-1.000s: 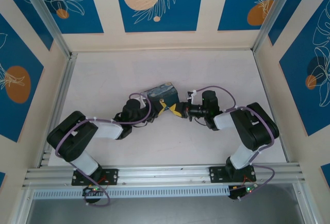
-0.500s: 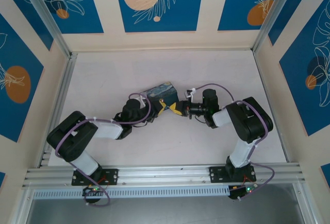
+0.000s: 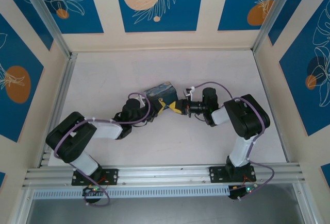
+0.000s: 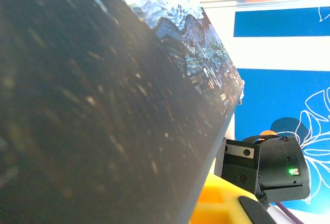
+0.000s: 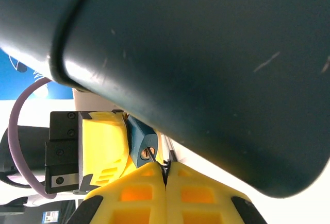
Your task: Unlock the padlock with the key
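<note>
Nearest the arm bases, both arms fold inward so their tools meet mid-table (image 3: 118,69). The right gripper (image 5: 166,171) is clenched on the key (image 5: 156,162), a thin sliver sticking out from the pinched yellow fingertips, apparently aimed at the brass keyhole just ahead. The left gripper (image 3: 162,105) looks clamped on the padlock (image 5: 138,140), a small blue body presented keyhole-first, likely to steady it for insertion. Just beyond, the painted tin (image 3: 159,90) sits close behind both, crowding the wrist views.
</note>
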Controlling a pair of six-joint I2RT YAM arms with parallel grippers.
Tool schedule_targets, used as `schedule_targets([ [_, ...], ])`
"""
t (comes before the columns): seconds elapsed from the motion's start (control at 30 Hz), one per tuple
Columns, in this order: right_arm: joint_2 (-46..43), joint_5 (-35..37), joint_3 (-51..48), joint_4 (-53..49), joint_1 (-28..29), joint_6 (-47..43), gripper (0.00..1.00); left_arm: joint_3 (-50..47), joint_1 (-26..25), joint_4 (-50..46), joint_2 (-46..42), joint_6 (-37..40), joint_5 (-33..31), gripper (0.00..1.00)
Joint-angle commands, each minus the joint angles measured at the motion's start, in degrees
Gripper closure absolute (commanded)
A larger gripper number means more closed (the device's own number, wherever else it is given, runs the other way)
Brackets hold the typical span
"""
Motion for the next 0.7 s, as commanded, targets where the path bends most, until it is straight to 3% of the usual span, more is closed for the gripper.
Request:
schedule_targets([
  [0.0, 2.54, 2.72, 1.55, -2.47, -0.71, -0.62, 1.00, 3.13, -2.51, 7.81, -4.88, -0.15, 5.75, 1.00],
  [0.37, 4.16, -1.95, 5.99, -5.27, -1.01, -1.04, 1.00, 1.33, -2.74, 8.28, -6.67, 0.68, 5.68, 1.00],
  [0.67, 6.20, -6.81, 8.10, -0.31, -0.28, 2.87, 1.00, 2.28, -2.96, 10.13, -5.87, 0.25, 5.60, 1.00],
])
